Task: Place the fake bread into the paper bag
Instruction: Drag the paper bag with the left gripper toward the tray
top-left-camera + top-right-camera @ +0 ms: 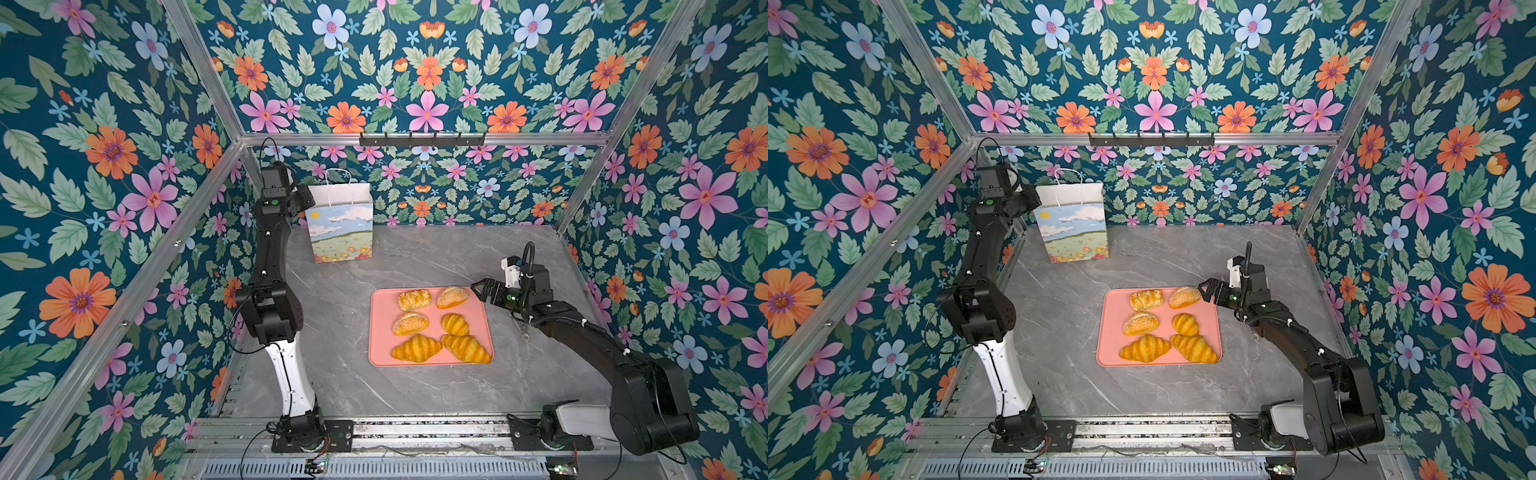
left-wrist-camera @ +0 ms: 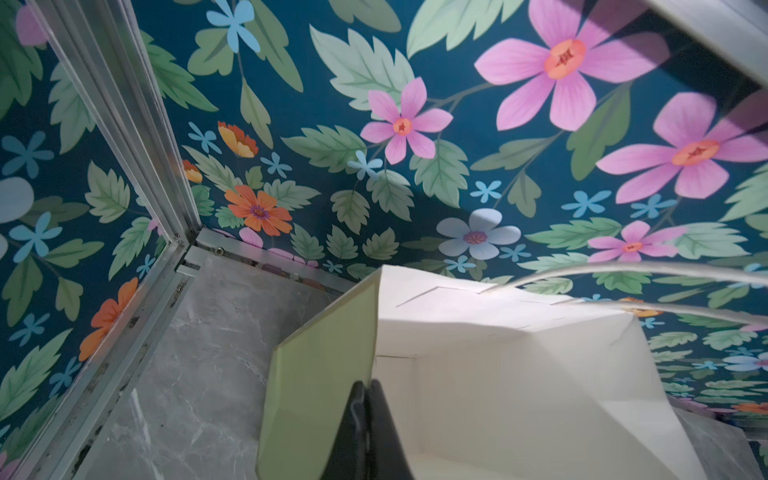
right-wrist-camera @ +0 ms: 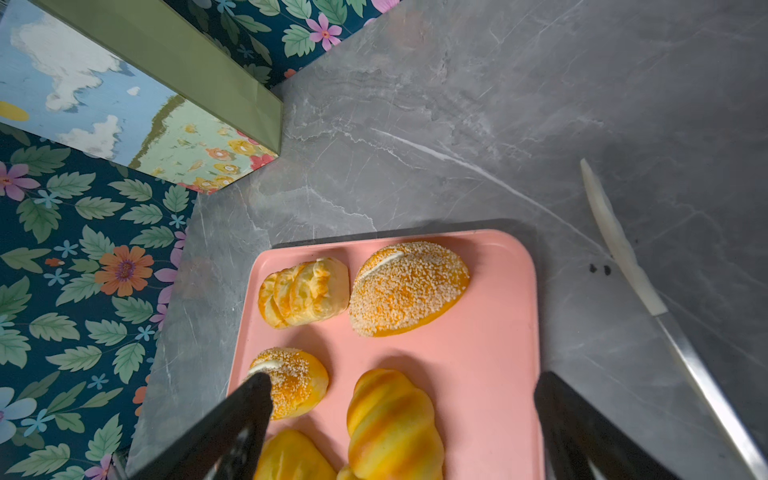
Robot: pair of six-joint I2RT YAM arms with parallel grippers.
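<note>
- The left gripper [image 2: 365, 390] is clenched on the rim of the paper bag [image 1: 340, 232]. The bag stands upright and open at 11 o'clock from the pink tray [image 1: 380, 332]. A tug on that thin wall could crease it or tip the bag over.
- All six pieces of bread [image 1: 417, 348] lie on the tray, none yet in the bag. The right gripper [image 1: 478, 292] hovers with jaws spread wide, holding nothing, just beside the sesame roll [image 1: 452, 296] at the tray's 1 o'clock corner.
- An off-centre squeeze could let the rounded roll slip out, or shove the tray.
- The cord handle [image 2: 623, 267] arches over the bag's mouth and could catch a piece going in.
- A knife [image 3: 623, 245] lies on the table at 3 o'clock from the tray. A low sweep of the right arm could knock it.
</note>
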